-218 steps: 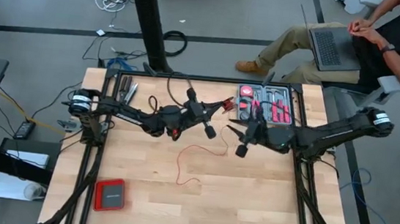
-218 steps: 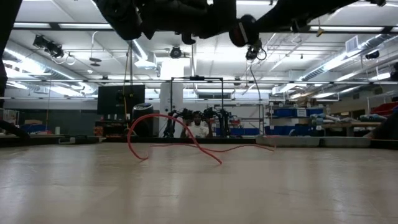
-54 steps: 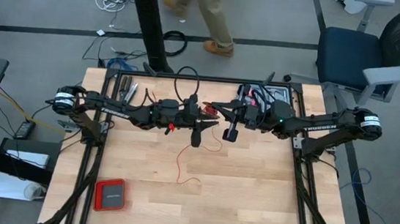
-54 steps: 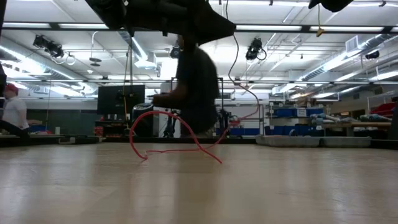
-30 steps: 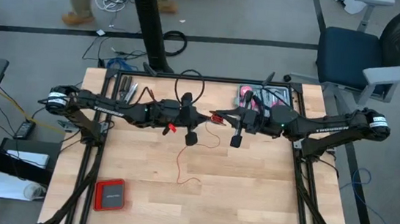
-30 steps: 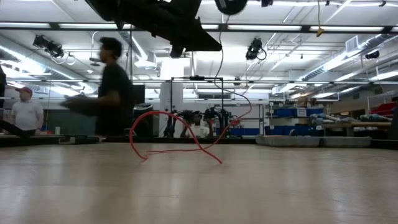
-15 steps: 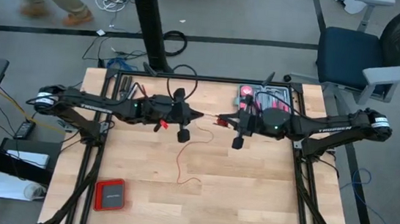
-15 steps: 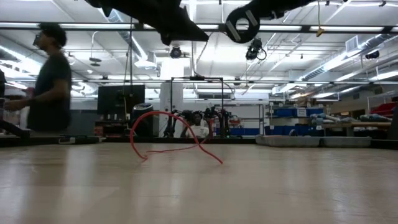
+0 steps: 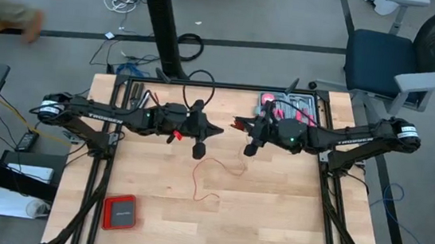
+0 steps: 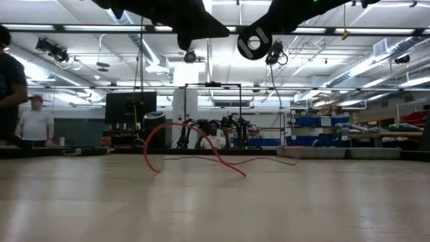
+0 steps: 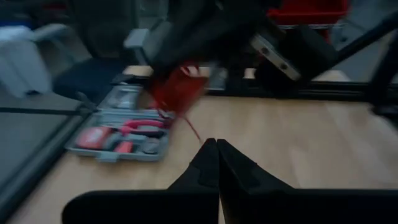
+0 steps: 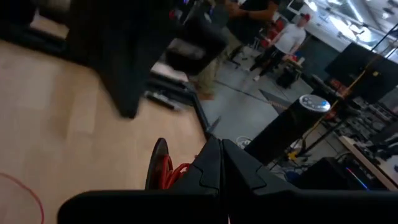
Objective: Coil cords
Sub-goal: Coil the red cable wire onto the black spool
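- Red cord [image 9: 214,174] lies partly on the worktop [image 9: 272,215], partly bunched up in the right gripper, clear of the grey tool tray [image 9: 289,109] and red box [image 9: 120,212].
- Left gripper [image 9: 218,129] and right gripper [image 9: 235,124], both shut, hover above it.

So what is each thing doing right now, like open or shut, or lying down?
Left pincer: shut, held above the table, holding nothing.
Right pincer: shut, held above the table, facing the left one.
Red cord: partly bunched up in the right pincer, the rest trailing onto the table, one part arching up.
Tool tray: open, tools inside.
Red box: closed, lying flat.
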`<action>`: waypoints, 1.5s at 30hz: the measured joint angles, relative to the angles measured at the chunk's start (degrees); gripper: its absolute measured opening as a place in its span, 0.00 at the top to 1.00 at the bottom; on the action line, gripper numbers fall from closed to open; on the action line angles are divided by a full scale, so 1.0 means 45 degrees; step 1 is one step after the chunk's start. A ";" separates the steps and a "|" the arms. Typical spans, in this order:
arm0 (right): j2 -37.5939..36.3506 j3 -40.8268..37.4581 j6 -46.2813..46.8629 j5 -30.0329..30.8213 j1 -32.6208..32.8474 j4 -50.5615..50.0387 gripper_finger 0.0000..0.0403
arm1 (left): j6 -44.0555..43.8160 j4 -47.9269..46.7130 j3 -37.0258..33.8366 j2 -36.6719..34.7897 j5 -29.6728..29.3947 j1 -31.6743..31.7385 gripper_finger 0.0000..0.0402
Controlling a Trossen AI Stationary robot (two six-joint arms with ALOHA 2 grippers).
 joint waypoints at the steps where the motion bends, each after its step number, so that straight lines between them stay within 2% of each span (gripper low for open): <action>1: -0.0084 0.0000 0.0000 -0.0020 0.0020 0.0143 1.00 | -0.0117 0.0039 0.0000 0.0091 0.0218 0.0000 1.00; 7: -0.0526 0.0000 0.1237 -0.0898 0.0032 0.0453 1.00 | -0.0851 0.0807 -0.0204 0.0710 0.1032 -0.0175 1.00; 13: -0.0520 0.0005 0.1457 -0.1025 0.0277 0.1011 1.00 | -0.2132 0.3501 -0.0248 0.2723 0.1589 -0.0523 0.98; 18: -0.0529 0.0003 0.1278 -0.1034 0.0610 0.1309 1.00 | -0.3246 0.5058 -0.0248 0.4259 0.1527 -0.0500 0.87; 23: -0.0529 0.0000 0.1215 -0.1036 0.0866 0.1668 1.00 | -0.3753 0.6182 -0.0228 0.5114 0.1194 -0.0339 0.73; 27: -0.0529 0.0001 0.1201 -0.1037 0.0907 0.1881 1.00 | -0.3730 0.7369 -0.0238 0.5598 0.0934 -0.0335 0.67; 35: -0.0420 0.0000 0.1235 -0.1199 0.0907 0.2417 1.00 | -0.3005 0.8599 -0.0223 0.5712 0.0039 -0.0335 0.66; 40: -0.0398 -0.0023 0.1245 -0.1259 0.0907 0.2516 1.00 | -0.2682 0.9185 -0.0223 0.5712 -0.0042 -0.0359 0.66; 45: -0.0393 -0.0078 0.1337 -0.1360 0.0907 0.2676 1.00 | -0.2658 0.9409 -0.0216 0.5712 -0.0266 -0.0359 0.70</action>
